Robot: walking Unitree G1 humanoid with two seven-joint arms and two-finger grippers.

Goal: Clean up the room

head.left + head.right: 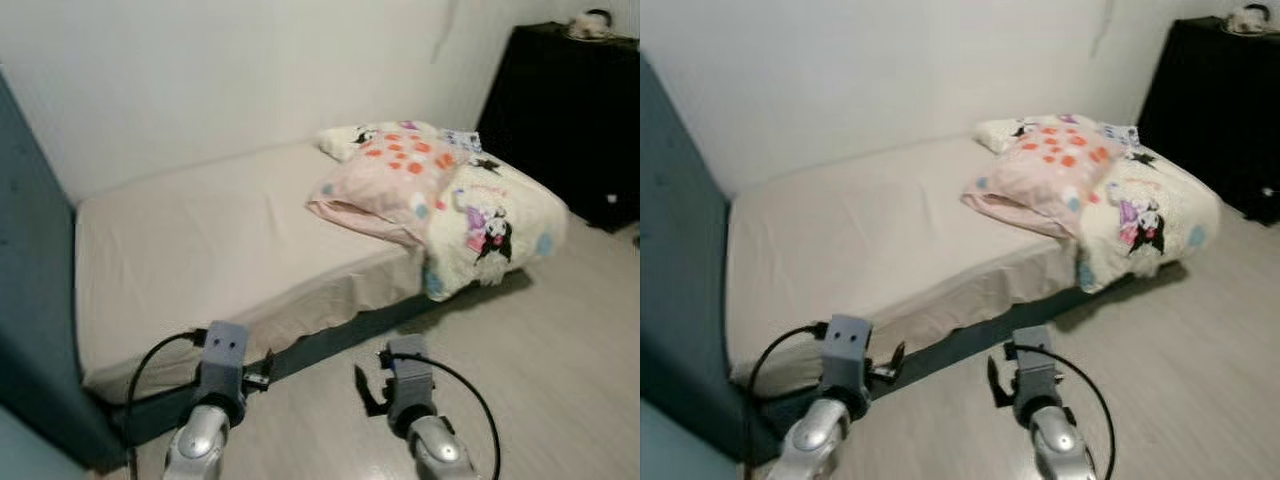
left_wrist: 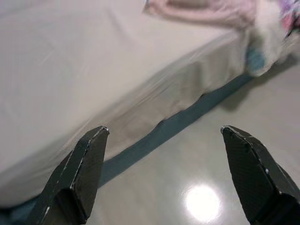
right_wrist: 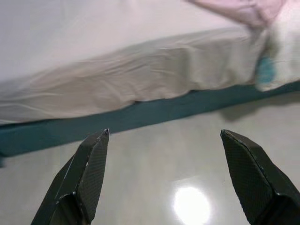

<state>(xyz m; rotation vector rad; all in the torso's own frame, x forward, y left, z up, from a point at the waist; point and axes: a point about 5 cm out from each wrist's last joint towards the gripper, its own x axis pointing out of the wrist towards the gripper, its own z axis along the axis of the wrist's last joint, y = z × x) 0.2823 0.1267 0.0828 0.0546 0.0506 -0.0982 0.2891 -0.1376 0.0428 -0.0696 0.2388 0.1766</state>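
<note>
A bed (image 1: 200, 240) with a bare beige sheet and a teal base stands ahead of me. At its far right end a pink pillow (image 1: 390, 180) with orange spots lies on a cream cartoon-print blanket (image 1: 495, 230), which hangs over the bed's edge toward the floor. A second printed pillow (image 1: 350, 138) lies behind them by the wall. Both arms are held low over the floor beside the bed. My left gripper (image 2: 164, 131) is open and faces the sheet's hanging edge. My right gripper (image 3: 164, 133) is open too, facing the teal base, and holds nothing.
A tall black cabinet (image 1: 570, 110) stands at the back right with a small pale object (image 1: 590, 22) on top. A teal upright panel (image 1: 30, 300) closes off the bed's left end. Pale wooden floor (image 1: 540, 360) stretches to the right of the bed.
</note>
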